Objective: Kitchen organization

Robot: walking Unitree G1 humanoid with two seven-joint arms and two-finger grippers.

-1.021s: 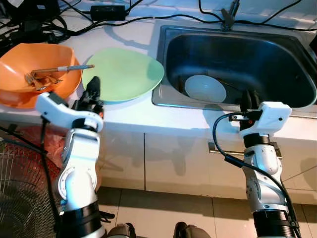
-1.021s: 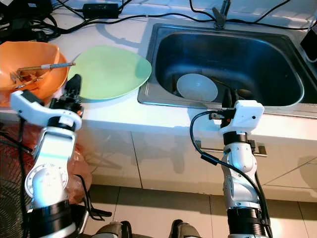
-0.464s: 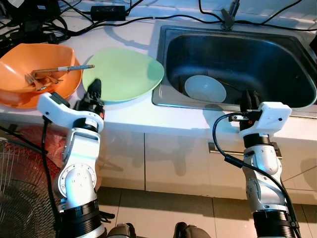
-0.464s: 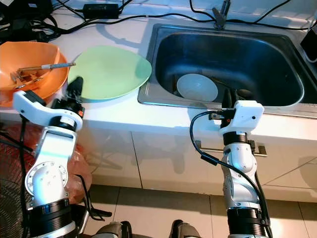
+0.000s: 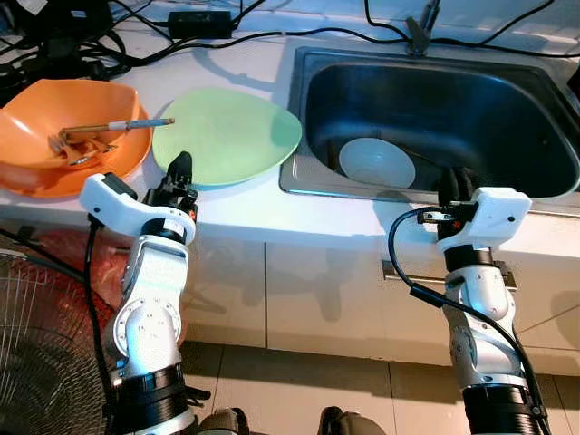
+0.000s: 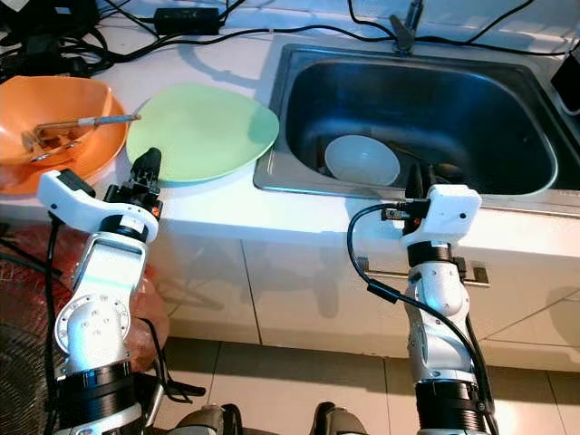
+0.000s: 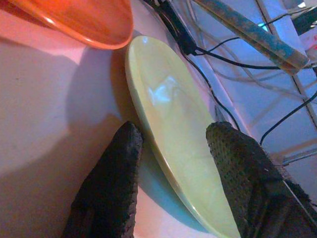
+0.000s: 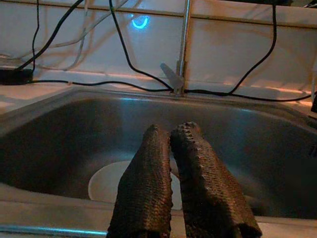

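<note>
A pale green plate point(image 5: 227, 135) lies on the white counter point(image 5: 245, 207) just left of the sink. My left gripper point(image 5: 180, 172) is open at the plate's near rim, and in the left wrist view its fingers point(image 7: 117, 168) straddle the green plate point(image 7: 173, 134) edge. An orange bowl point(image 5: 63, 136) holding chopsticks and scraps sits further left. A white bowl point(image 5: 376, 163) rests in the steel sink point(image 5: 544, 186). My right gripper point(image 5: 456, 181) is shut at the sink's front rim, pointing over the sink toward its back.
Black cables and a power adapter point(image 5: 198, 18) run along the back of the counter. A tap point(image 8: 173, 74) stands behind the sink. Cabinet fronts point(image 5: 308, 290) lie below the counter, and a wire fan guard point(image 5: 36, 362) stands on the floor at left.
My left arm has shifted to the right along the counter's front, bringing its gripper in to the green plate's near rim. The right arm has stayed still.
</note>
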